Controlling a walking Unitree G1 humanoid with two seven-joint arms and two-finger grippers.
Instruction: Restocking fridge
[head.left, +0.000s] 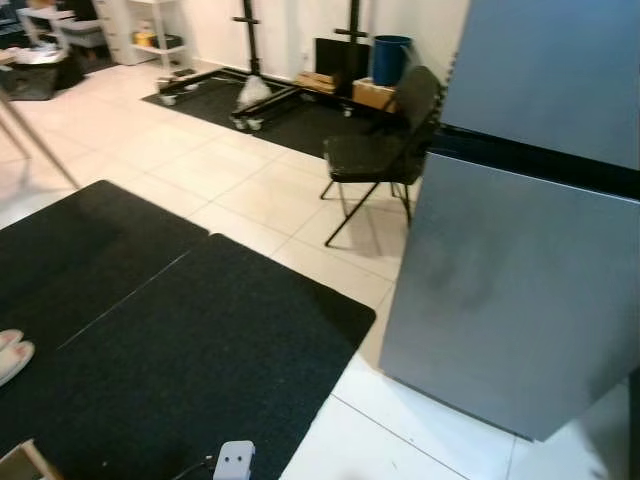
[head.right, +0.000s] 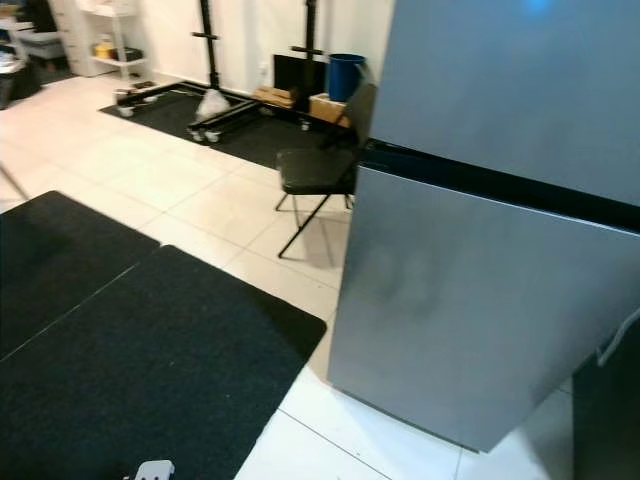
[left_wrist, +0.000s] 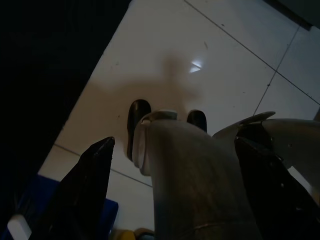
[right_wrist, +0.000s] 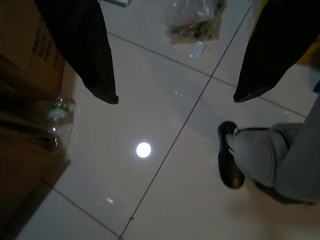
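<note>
A tall grey fridge (head.left: 520, 280) stands on the right, and both its doors are closed with a dark seam between them. In the left wrist view my left gripper (left_wrist: 175, 142) hangs open over white floor tiles, its two black fingers (left_wrist: 95, 190) spread wide, with a grey-clad leg (left_wrist: 195, 185) and black shoes beyond. My right gripper (right_wrist: 176, 97) also hangs open above the tiles, with nothing between its fingers. A plastic water bottle (right_wrist: 57, 117) lies beside a cardboard box (right_wrist: 25, 55).
Black mats (head.left: 180, 340) cover the floor on the left. A black folding chair (head.left: 375, 155) stands next to the fridge's far corner. Behind it are a blue bin (head.left: 390, 58) and a wheeled rack (head.left: 250, 100). A clear plastic bag (right_wrist: 195, 17) lies on the tiles.
</note>
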